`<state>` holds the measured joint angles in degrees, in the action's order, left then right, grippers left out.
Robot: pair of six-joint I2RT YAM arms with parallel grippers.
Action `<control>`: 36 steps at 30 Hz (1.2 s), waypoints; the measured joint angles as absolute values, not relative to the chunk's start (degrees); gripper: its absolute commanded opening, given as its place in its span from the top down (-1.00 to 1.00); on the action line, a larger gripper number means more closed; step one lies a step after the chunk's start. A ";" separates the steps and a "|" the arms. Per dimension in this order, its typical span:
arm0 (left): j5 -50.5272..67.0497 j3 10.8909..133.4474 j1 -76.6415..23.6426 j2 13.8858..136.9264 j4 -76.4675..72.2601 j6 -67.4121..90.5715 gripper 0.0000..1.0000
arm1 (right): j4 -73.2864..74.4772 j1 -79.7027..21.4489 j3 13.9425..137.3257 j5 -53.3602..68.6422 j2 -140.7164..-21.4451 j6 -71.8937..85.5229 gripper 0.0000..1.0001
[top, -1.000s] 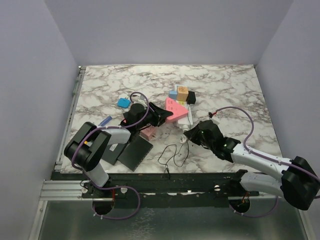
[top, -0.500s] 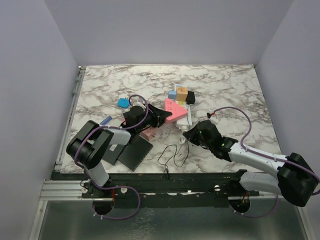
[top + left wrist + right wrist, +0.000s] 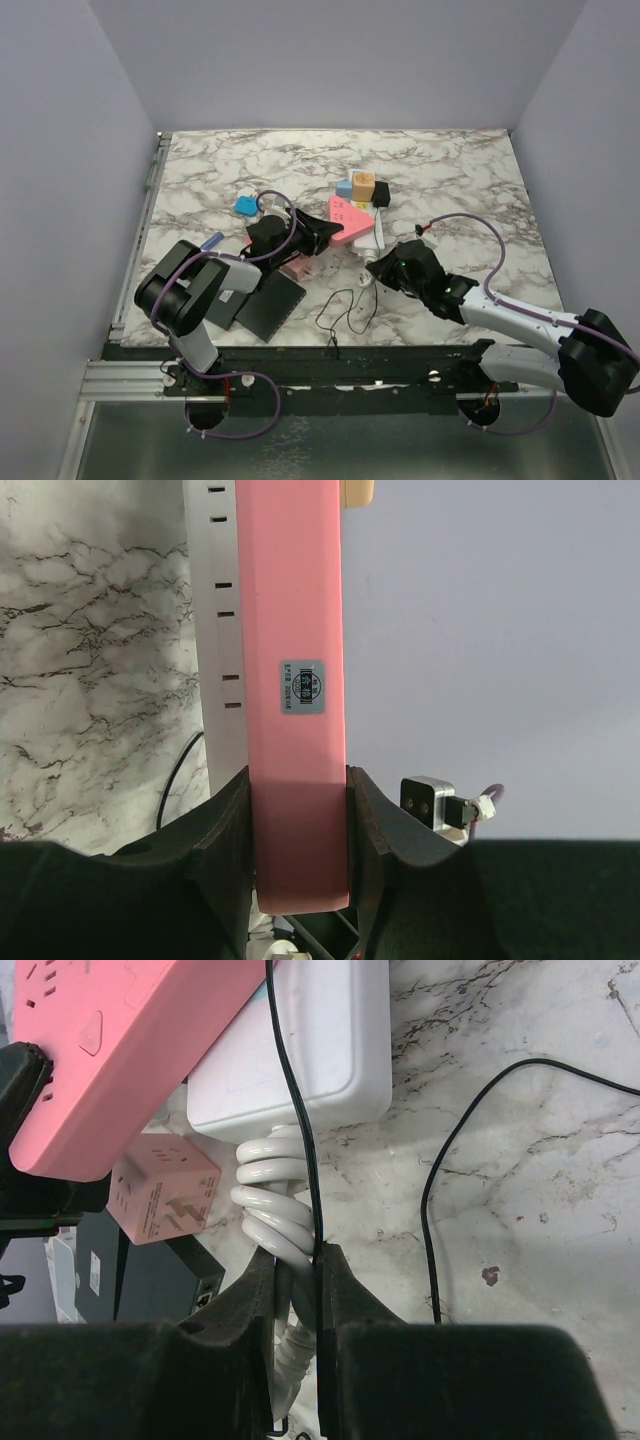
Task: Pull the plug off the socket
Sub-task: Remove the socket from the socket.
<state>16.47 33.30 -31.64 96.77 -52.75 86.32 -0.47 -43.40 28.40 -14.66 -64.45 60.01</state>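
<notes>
Worktop (image 3: 450, 170) of veined marble, seen from above: toward its left edge lies a small blue block (image 3: 246, 206), with flat black pads (image 3: 265, 302) closer to the near edge. Just right of them the left gripper (image 3: 322, 232) grasps the near end of a long pink power strip (image 3: 348, 220). Its fingers (image 3: 225, 820) press against both sides of the pink body, which sits tilted. The socket (image 3: 373, 236), a white power strip, lies around the middle of the worktop, partly under and just beside the pink one. An orange cube (image 3: 365, 186) and a blue cube (image 3: 346, 188) stand by its far end. A small pink adapter (image 3: 165, 1185) sits near its near end. To the right, the right gripper (image 3: 380, 262) is clenched on the socket's coiled white cord (image 3: 272, 1210), with a thin black wire (image 3: 292, 1110) pinched in alongside it
</notes>
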 measured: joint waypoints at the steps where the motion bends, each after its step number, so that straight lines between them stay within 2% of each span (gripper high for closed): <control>1: 16.47 33.30 -31.64 96.77 -52.82 85.89 1.00 | -0.40 -43.40 28.40 -14.66 -64.49 60.05 0.99; 15: 16.49 34.30 -32.38 96.77 -50.63 77.91 1.00 | 1.37 -43.44 29.98 -13.85 -70.46 61.47 0.99; 36: 17.80 35.57 -32.75 96.77 -52.66 76.88 1.00 | 3.42 -43.27 30.00 -14.06 -69.95 61.49 0.99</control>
